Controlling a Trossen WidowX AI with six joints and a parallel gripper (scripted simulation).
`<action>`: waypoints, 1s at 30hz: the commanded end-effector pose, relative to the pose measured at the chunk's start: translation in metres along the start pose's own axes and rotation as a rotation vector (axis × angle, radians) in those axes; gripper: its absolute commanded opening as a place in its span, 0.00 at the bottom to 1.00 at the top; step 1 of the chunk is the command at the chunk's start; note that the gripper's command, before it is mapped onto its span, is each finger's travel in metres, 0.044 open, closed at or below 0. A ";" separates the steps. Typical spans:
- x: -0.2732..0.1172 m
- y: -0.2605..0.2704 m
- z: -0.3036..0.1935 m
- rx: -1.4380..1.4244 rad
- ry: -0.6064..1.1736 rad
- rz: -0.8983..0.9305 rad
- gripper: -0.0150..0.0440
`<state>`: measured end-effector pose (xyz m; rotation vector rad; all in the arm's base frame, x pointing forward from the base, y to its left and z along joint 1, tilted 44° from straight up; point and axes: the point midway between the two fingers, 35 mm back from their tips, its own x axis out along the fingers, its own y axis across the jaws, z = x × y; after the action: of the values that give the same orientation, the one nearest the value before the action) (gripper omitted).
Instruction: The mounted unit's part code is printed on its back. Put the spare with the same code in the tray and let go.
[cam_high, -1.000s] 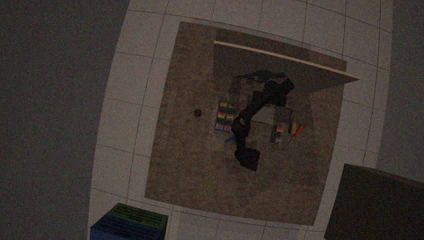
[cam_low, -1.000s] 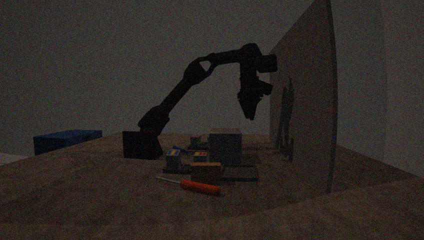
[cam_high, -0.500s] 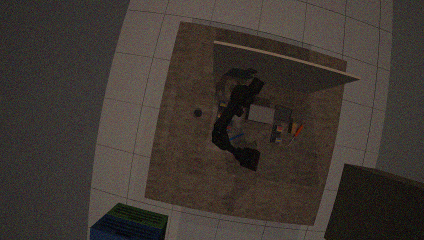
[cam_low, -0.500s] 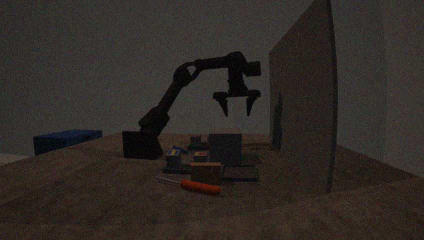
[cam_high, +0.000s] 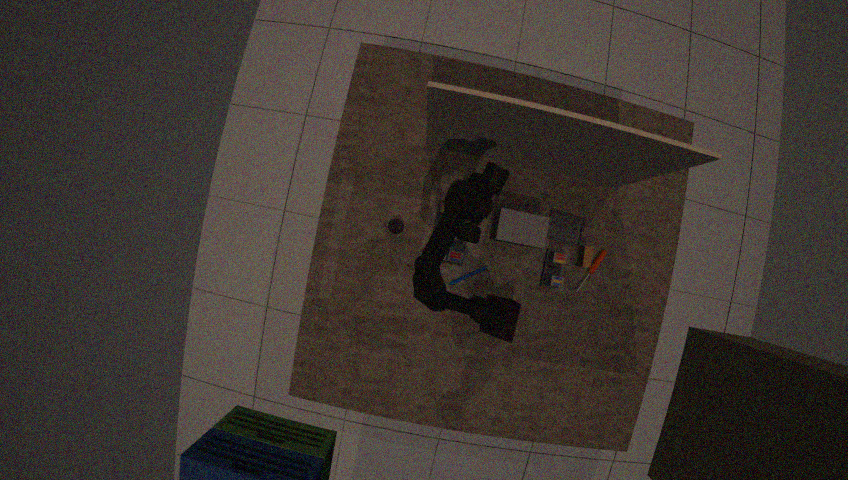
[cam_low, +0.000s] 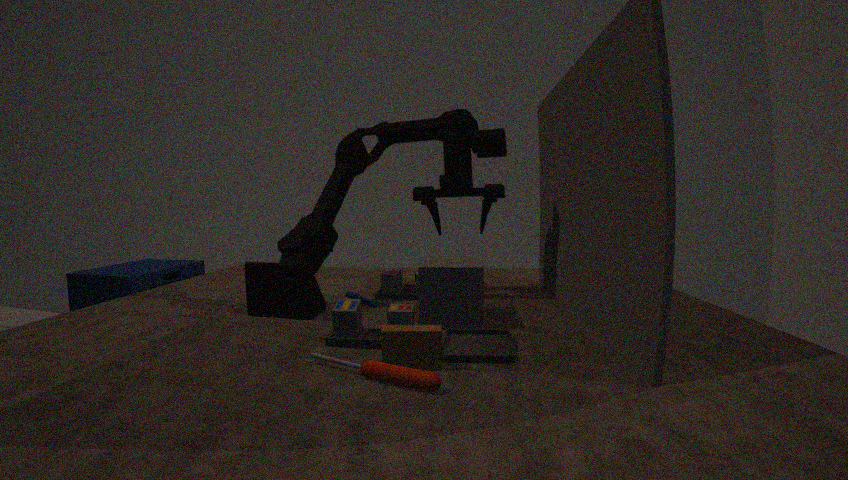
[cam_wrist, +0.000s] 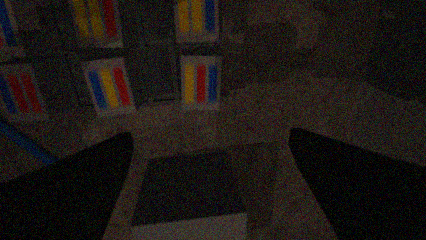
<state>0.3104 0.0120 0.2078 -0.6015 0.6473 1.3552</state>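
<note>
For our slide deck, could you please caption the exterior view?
Open gripper hovering above the grey mounted unit, with striped spares and an orange-handled screwdriver on the table.
</note>
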 end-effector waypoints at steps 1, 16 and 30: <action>0.017 0.001 0.003 0.005 -0.009 0.018 0.82; 0.038 0.000 0.009 0.025 -0.013 0.038 0.76; 0.060 -0.001 0.009 0.024 -0.011 0.037 0.76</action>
<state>0.3174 0.0552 0.1740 -0.5686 0.6687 1.3837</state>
